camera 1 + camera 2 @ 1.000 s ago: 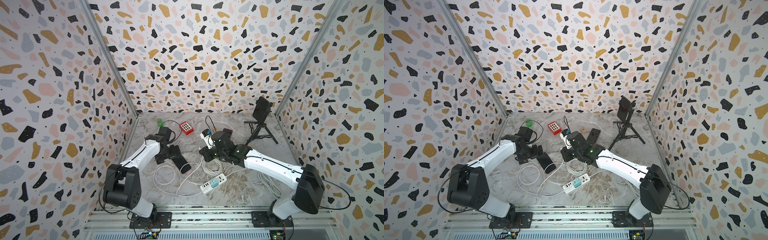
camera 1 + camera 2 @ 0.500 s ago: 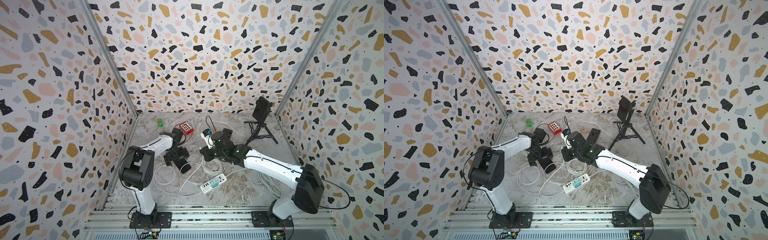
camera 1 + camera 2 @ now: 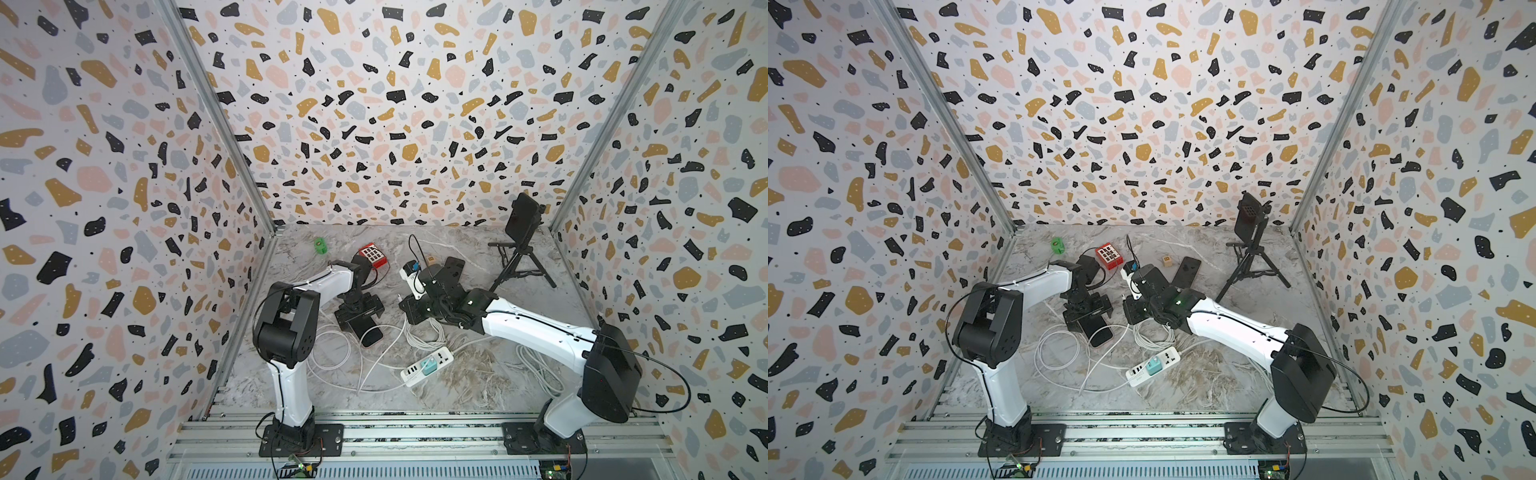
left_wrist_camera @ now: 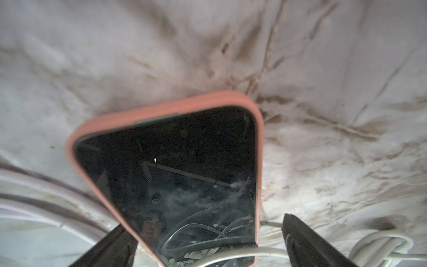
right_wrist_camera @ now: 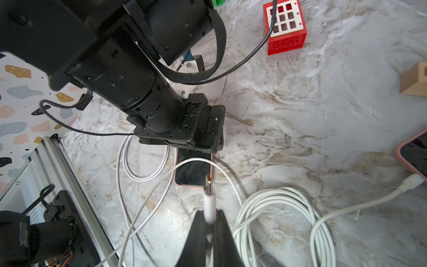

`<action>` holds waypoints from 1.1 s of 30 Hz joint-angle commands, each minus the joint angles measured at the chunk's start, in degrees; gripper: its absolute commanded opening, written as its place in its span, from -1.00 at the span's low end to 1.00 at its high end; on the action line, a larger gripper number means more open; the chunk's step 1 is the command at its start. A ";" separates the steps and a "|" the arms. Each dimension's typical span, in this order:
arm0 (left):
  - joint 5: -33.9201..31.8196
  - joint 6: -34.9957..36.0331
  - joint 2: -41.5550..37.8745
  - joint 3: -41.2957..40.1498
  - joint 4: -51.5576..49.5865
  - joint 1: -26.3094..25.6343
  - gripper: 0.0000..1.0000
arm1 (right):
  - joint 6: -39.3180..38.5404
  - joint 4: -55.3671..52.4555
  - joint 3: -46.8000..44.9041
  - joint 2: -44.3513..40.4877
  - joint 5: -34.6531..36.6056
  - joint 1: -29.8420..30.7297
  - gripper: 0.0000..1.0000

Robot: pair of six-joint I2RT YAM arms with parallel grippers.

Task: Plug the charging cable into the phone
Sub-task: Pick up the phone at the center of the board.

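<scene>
ROBOT LINES UP A CHARGER: The right hand (image 5: pixel 209 222) pinches a white charging-cable plug (image 5: pixel 209 203) between fingers pressed tight together. The plug's metal tip is aimed at the near end of a phone (image 5: pixel 193 172) in a salmon-pink case. The phone lies flat, screen up, on the marbled counter (image 5: pixel 300 115). The left hand (image 3: pixel 360 316) is spread wide over the end away from the plug, with one finger to either side and neither visibly touching the case. The plug is not yet in, and the wrist view does not show whether its tip touches the case edge. To seat it well, the left hand probably needs to close on the phone's sides so it cannot slide. The right hand would then bring the plug level with the counter, square it to the port and push straight along the phone's length. A loop of white cable (image 5: pixel 196 159) draped across the screen could snag.
</scene>
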 commanded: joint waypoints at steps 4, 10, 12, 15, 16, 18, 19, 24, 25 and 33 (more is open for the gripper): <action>-1.39 1.81 4.53 5.89 -3.15 -0.46 1.00 | 0.02 -1.08 0.69 -0.66 0.71 -0.05 -1.00; -1.86 4.49 9.84 10.60 -6.01 -0.02 1.00 | -0.05 -1.14 0.69 -1.04 0.71 0.02 -1.00; -2.99 5.04 10.53 11.70 -6.57 0.05 0.97 | -0.16 -1.14 0.50 -1.30 1.08 -0.04 -1.00; -5.09 6.53 11.56 14.29 -8.34 0.52 0.69 | -0.32 -1.15 0.47 -1.50 1.40 -0.05 -1.00; -5.41 6.99 11.93 15.03 -8.99 0.70 0.66 | -0.31 -1.16 0.47 -1.53 1.47 -0.02 -1.00; -5.82 8.36 12.51 16.50 -10.22 0.85 0.61 | -0.29 -1.15 0.47 -1.53 1.62 -0.04 -1.00; -5.97 8.79 12.76 17.01 -10.73 0.85 0.61 | -0.34 -1.16 0.59 -1.53 1.71 -0.04 -1.00; -7.05 10.33 13.17 18.40 -9.94 2.36 0.64 | -0.22 -1.16 1.07 -1.03 1.57 -0.08 -1.00; -7.21 10.86 13.55 19.17 -9.76 2.94 0.65 | -0.17 -1.15 1.23 -0.93 1.47 -0.05 -1.00; -6.64 15.08 16.14 25.22 -10.72 7.15 0.72 | 0.33 -1.14 1.70 -0.33 1.47 -0.08 -1.00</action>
